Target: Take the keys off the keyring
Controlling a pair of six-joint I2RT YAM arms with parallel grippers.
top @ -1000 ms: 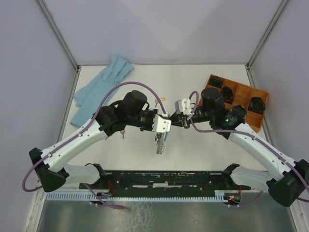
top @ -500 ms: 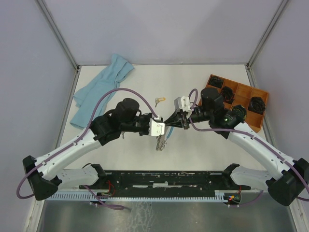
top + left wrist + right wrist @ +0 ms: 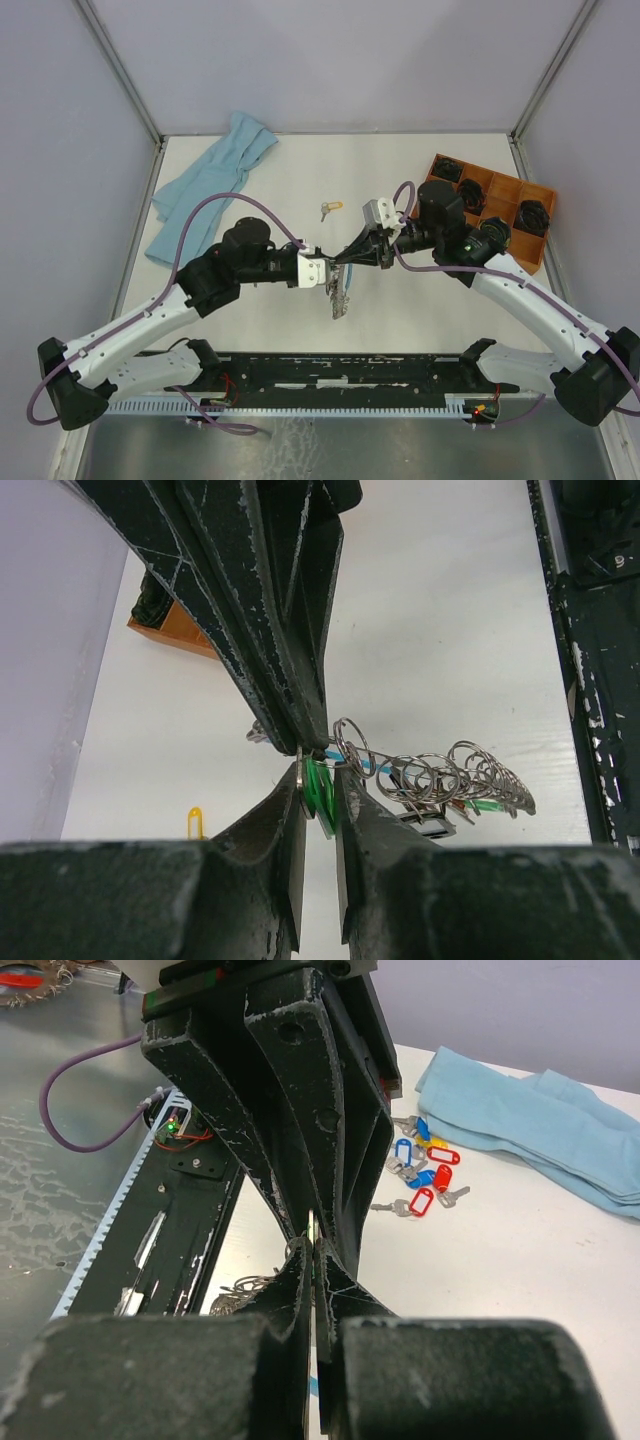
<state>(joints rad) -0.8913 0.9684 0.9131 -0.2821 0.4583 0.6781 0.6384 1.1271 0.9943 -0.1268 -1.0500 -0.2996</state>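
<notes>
The keyring [image 3: 338,302] hangs as a bunch of silver rings and keys between my two grippers, above the table. In the left wrist view its rings [image 3: 432,777] trail right, with a short light-blue stretch [image 3: 376,767]. My left gripper [image 3: 320,782] is shut on a green-tagged key [image 3: 322,792] at the ring's end; from above it sits at mid table [image 3: 330,274]. My right gripper [image 3: 314,1247] is shut on the keyring right beside that key, tip to tip with the left [image 3: 346,264]. Its fingers [image 3: 290,680] come down from the top of the left wrist view.
Several loose red- and blue-tagged keys [image 3: 420,1175] lie on the table near a light blue cloth [image 3: 210,180]. One yellow-tagged key [image 3: 330,208] lies behind the grippers. An orange compartment tray [image 3: 490,205] stands at the right. A black rail [image 3: 340,375] runs along the near edge.
My left arm has drawn back to the left and toward the near edge, its gripper still at the keyring. The hanging bunch has shifted slightly. The right arm has barely moved.
</notes>
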